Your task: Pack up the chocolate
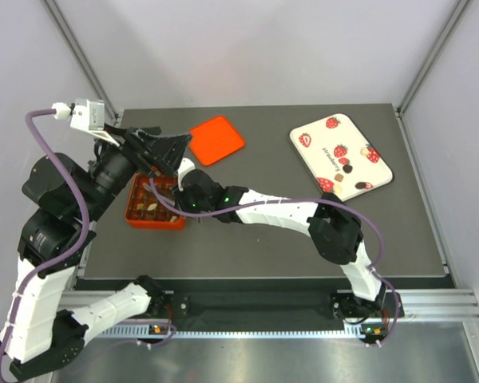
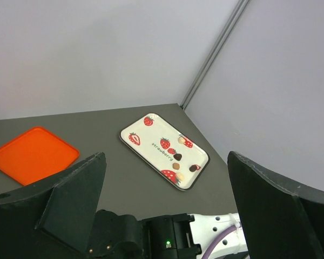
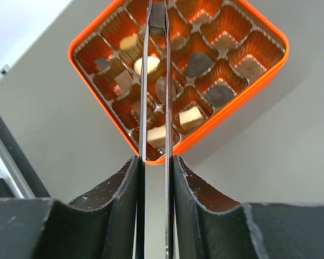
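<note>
A wrist view looks down thin metal tweezers (image 3: 145, 108) clamped between the black jaws of the right gripper (image 3: 155, 162). The 2 blades sit almost together. At the top centre of the frame, their tips seem to pinch a dark piece over the orange box (image 3: 229, 108). Dark and cream chocolate (image 3: 147, 65) fills many cups. A few pieces lie on the strawberry tray (image 1: 319, 148), upper right in the overhead view. The left gripper (image 2: 166, 159) hangs with jaws wide apart, holding nothing. The best approach looks to be settling the tips into a vacant cup, easing off gently, then lifting straight up so neighbouring pieces stay put.
</note>
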`<state>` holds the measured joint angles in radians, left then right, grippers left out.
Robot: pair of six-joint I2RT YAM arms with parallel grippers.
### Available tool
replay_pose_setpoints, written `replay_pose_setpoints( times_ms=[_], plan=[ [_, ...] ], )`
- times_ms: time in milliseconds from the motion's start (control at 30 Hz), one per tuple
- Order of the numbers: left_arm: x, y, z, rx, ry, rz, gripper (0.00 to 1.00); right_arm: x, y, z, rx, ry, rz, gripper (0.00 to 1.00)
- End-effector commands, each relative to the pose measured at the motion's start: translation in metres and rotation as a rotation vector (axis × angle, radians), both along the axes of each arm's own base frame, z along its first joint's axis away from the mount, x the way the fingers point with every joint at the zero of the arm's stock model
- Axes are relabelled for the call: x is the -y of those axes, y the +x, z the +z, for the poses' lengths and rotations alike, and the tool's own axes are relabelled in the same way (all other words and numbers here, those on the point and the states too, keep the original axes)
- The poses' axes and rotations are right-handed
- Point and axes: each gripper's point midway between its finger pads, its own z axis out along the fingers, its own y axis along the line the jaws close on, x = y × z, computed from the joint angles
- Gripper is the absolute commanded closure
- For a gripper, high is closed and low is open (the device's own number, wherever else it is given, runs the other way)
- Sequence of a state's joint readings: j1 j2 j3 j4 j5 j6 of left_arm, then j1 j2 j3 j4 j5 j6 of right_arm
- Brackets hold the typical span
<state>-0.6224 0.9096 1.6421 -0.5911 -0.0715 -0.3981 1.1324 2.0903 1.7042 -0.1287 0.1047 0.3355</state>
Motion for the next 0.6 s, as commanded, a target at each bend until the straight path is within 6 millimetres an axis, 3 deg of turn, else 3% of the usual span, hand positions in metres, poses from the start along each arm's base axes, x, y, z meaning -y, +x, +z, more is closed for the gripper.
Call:
replay_pose_setpoints(
  times_ms=[0,300,567],
  plan=[
    [-0.006,-0.005,0.014,0.036,-0.022,0.008,0.01,-0.022,0.001,0.036,0.064,0.087,0.019,0.74],
    [-0.005,-0.005,0.013,0.034,-0.026,0.005,0.01,-0.017,0.003,0.029,0.102,0.040,0.008,0.64],
    [-0.004,-0.003,0.011,0.027,-0.023,0.006,0.01,-0.013,0.008,0.043,0.145,0.044,-0.007,0.60]
  ],
)
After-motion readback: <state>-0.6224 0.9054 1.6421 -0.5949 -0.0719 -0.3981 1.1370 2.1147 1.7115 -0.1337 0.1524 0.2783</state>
